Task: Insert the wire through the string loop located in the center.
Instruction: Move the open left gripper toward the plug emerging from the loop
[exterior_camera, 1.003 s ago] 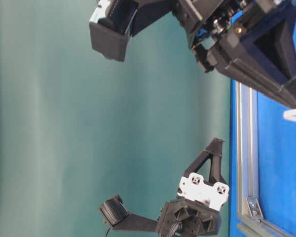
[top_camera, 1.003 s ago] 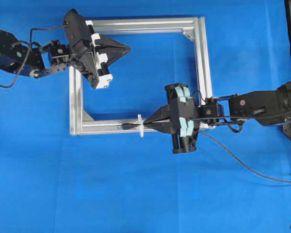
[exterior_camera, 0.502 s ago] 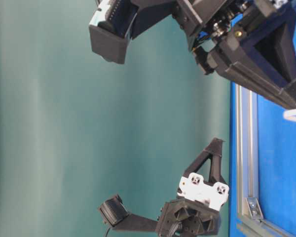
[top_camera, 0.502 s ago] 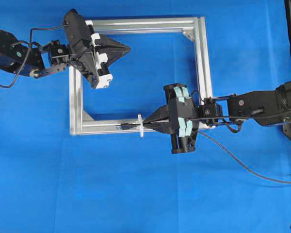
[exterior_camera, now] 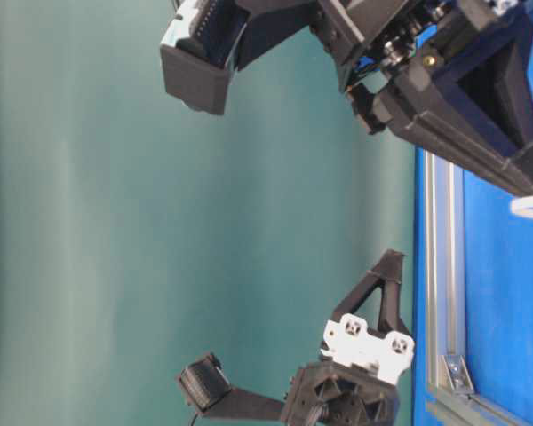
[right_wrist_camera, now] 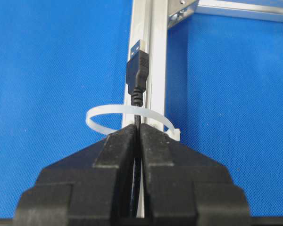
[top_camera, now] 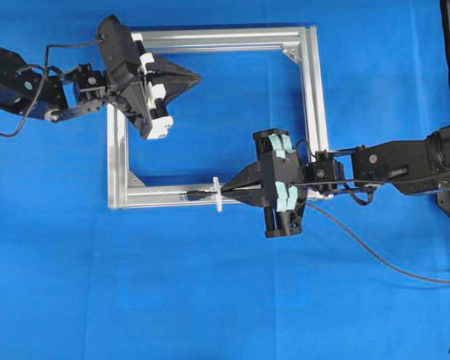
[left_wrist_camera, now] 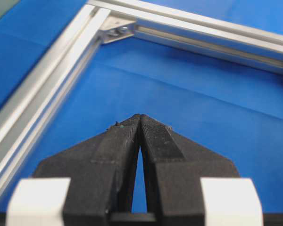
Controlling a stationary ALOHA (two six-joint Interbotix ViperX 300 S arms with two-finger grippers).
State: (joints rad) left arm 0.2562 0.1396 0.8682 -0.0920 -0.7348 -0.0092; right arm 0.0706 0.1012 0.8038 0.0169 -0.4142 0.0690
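- Right wrist-mounted view: right end effector clamped on thin black wire, plug already past white string loop.
- Risk: withdrawing could drag the plug back out.
- Left end effector together, empty.

The left gripper hangs with jaws pressed together and nothing between them, its arm reaching in from the left, while the right gripper, pointing leftward, pinches the wire.
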